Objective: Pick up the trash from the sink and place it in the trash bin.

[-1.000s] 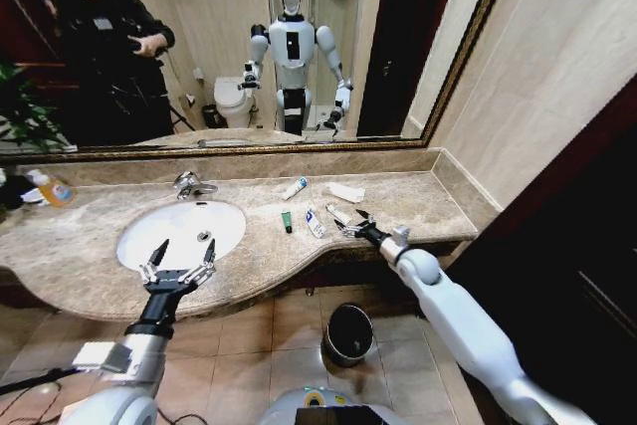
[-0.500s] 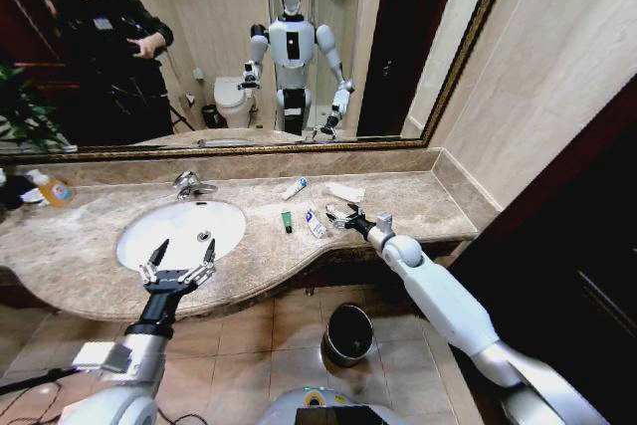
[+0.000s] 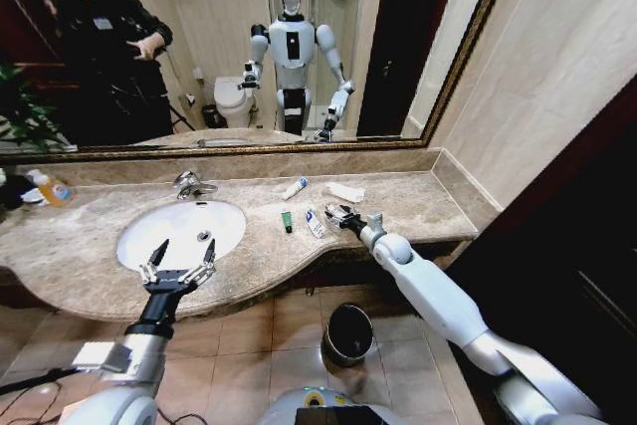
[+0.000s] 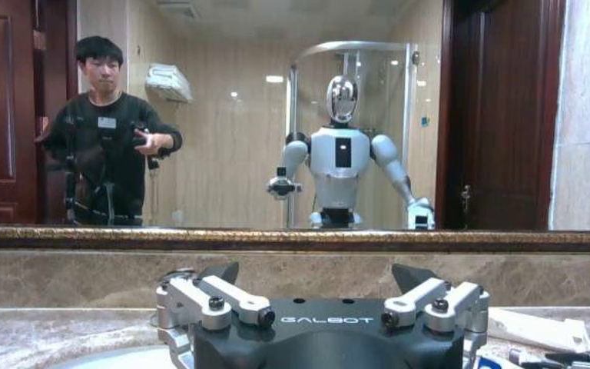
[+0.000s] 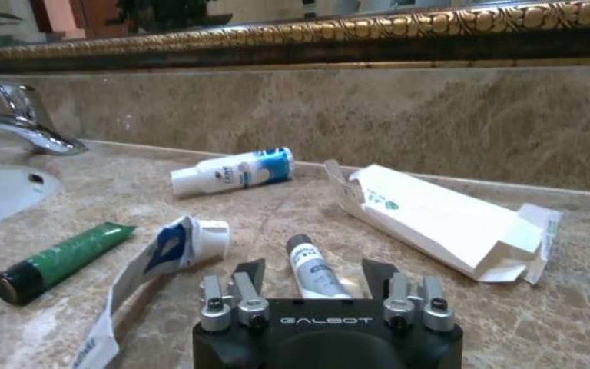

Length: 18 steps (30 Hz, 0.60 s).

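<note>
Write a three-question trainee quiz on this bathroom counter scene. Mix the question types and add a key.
1. True or false: the left claw, by the front rim of the sink, holds a packet.
2. Pick one. The right claw is:
A. shut on a bottle
B. open, astride a small tube on the counter
C. over the tap
3. Fill in: the bin stands on the ____.

Key: 1 false, it is open and holds nothing; 2 B; 3 floor.
</note>
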Tool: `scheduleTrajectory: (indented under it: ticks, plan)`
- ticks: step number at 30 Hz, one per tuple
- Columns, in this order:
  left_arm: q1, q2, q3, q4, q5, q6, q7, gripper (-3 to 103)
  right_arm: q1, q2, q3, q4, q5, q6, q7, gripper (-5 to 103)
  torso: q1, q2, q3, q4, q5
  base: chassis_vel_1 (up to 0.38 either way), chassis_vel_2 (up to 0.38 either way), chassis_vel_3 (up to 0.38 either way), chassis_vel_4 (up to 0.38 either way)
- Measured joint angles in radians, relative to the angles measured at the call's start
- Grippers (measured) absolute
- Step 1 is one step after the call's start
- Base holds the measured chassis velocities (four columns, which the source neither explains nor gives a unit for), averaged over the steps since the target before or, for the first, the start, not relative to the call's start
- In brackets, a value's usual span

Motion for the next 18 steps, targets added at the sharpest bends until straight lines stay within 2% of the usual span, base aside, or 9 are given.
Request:
scheduleTrajectory:
  ticks: [3,6,9,11,12,15,16,18]
  plan:
    - [0.000,0.000,0.000,0.000,0.000,0.000,0.000,100,0.002,0.000,-0.001,-0.005,-0.001,0.000,0.011,62,0.000,0.000,0.000,0.0000,0.0000,0.000,0.000,0.000,0.000]
    - [0.000,0.000,0.000,0.000,0.000,0.000,0.000,100,0.002,-0.004,-0.001,-0.008,-0.001,0.000,0.016,50,0.000,0.000,0.000,0.0000,0.0000,0.000,0.000,0.000,0.000]
    - [0.000,0.000,0.000,0.000,0.000,0.000,0.000,100,0.002,-0.005,-0.001,-0.014,-0.006,0.001,0.016,44,0.000,0.000,0.000,0.0000,0.0000,0.000,0.000,0.000,0.000]
    - [0.000,0.000,0.000,0.000,0.000,0.000,0.000,100,0.001,-0.005,-0.001,-0.017,-0.012,0.001,0.016,33,0.000,0.000,0.000,0.0000,0.0000,0.000,0.000,0.000,0.000]
    - [0.000,0.000,0.000,0.000,0.000,0.000,0.000,100,0.001,-0.005,-0.001,-0.017,-0.012,0.001,0.016,33,0.000,0.000,0.000,0.0000,0.0000,0.000,0.000,0.000,0.000]
    - [0.000,0.000,0.000,0.000,0.000,0.000,0.000,100,-0.001,-0.005,-0.008,-0.017,-0.018,0.006,0.016,18,0.000,0.000,0.000,-0.0001,-0.0001,0.000,0.000,0.000,0.000]
    - [0.000,0.000,0.000,0.000,0.000,0.000,0.000,100,-0.001,-0.005,-0.008,-0.017,-0.018,0.006,0.016,18,0.000,0.000,0.000,-0.0001,-0.0001,0.000,0.000,0.000,0.000]
    - [0.000,0.000,0.000,0.000,0.000,0.000,0.000,100,-0.001,-0.004,-0.011,-0.014,-0.019,0.007,0.030,9,0.000,0.000,0.000,-0.0001,0.0000,0.000,0.000,0.000,0.000]
